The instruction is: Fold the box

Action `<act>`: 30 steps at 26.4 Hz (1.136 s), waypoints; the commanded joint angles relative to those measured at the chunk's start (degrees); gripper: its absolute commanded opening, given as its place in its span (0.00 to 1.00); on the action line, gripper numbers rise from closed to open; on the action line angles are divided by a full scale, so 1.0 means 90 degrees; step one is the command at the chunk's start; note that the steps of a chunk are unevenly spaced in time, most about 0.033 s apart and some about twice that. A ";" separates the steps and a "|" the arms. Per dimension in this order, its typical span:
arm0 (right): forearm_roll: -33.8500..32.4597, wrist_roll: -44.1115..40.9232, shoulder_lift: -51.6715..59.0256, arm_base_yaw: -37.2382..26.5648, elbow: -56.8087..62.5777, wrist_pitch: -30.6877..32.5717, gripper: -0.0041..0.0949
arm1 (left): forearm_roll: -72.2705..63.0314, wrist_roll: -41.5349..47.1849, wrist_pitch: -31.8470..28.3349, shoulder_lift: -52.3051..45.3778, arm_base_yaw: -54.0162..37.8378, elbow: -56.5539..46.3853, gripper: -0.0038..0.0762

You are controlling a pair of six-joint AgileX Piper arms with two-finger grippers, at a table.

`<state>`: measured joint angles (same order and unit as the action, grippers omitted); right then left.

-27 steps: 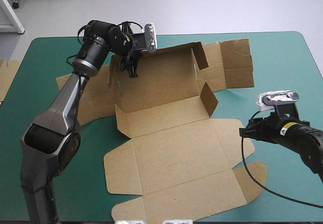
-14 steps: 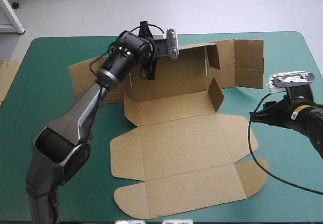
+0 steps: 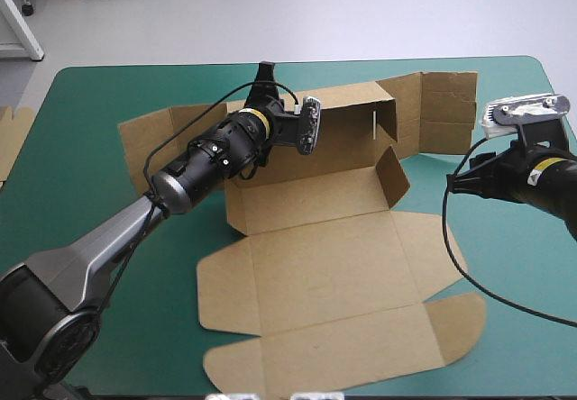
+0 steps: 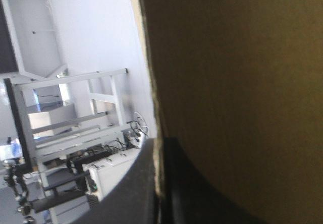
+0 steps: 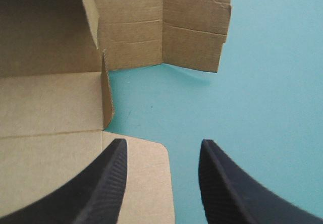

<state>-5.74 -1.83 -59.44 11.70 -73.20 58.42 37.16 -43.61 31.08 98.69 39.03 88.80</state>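
Table [image 3: 81, 103], teal-green cover, fills most of the high view. Box [image 3: 315, 274] sits centre frame, part-formed. Lid + front flaps lie flat twd lower centre and the base panel is flat at mid-frame. Back wall is raised at upper centre, w/ a small side flap standing at its R end. Wider side flap stands raised at upper R, another lies flat on the cover at upper L.

Left arm [image 3: 117, 229] comes in from lower L and runs diagonally up to the back wall. Right arm [image 3: 550, 188] is at the R edge, mid-height, well above the cover.

Left gripper [image 3: 265, 85] is at the back wall's top edge, upper centre. In its wrist view the black fingers [image 4: 136, 193] are all but closed w/ the brown board's edge pinched between them, so it's holding the box.

Right gripper [image 3: 455, 184] is near the standing side flap, to its R, apart from the board. In its wrist view its fingers [image 5: 101, 183] stand moderately wide w/ board and bare cover between the tips. A rounded lid-flap corner lies just beside one finger, and the raised side flaps are ahead of the gripper.

Spare board [image 3: 11, 139] pokes in at the far L edge, upper-mid.
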 commanded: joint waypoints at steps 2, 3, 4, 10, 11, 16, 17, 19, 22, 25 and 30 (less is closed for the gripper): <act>0.0173 0.0203 0.0069 -0.0037 -0.0216 -0.0189 0.46 | -0.0037 -0.1175 -0.1102 -0.0528 -0.0226 0.0093 0.03; 0.0173 0.0203 0.0069 -0.0037 -0.0216 -0.0192 0.46 | -0.0163 -0.1395 -0.1248 -0.0557 -0.0276 0.0080 0.03; 0.0173 0.0203 0.0069 -0.0037 -0.0216 -0.0178 0.46 | -0.0380 -0.1517 -0.1334 -0.0584 -0.0309 0.0080 0.03; 0.0173 0.0203 0.0069 -0.0037 -0.0216 -0.0180 0.46 | -0.1190 -0.1594 -0.0989 -0.0897 -0.0306 -0.0503 0.03; 0.0173 0.0203 0.0069 -0.0037 -0.0216 -0.0180 0.46 | -0.1152 -0.1437 -0.1214 -0.1043 -0.0331 -0.0796 0.03; 0.0238 0.0150 -0.0129 -0.0037 -0.0263 -0.0146 0.46 | -0.0704 -0.0379 -0.2555 -0.1886 -0.0332 -0.2213 0.03; 0.0256 0.0142 -0.0217 -0.0037 -0.0321 -0.0118 0.46 | -0.0667 -0.0242 -0.2576 -0.2008 -0.0332 -0.2441 0.03; 0.0253 0.0169 -0.0412 -0.0037 -0.0533 -0.0084 0.46 | -0.0662 0.0002 -0.2483 -0.2172 -0.0332 -0.2748 0.03; 0.0279 0.0284 -0.0763 -0.0037 -0.1125 0.0055 0.46 | -0.0652 0.0206 -0.2445 -0.2288 -0.0319 -0.2908 0.03; 0.0294 0.0472 -0.1603 -0.0037 -0.2347 0.0863 0.46 | -0.0652 0.0780 -0.2172 -0.2313 -0.0133 -0.2908 0.03; 0.0638 0.0667 -0.2785 -0.0037 -0.3759 0.1387 0.46 | -0.0352 0.1381 -0.1488 -0.2313 -0.0067 -0.2885 0.03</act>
<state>-0.66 3.22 -82.51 11.70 -101.60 71.47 33.15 -34.40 14.83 79.62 37.92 61.52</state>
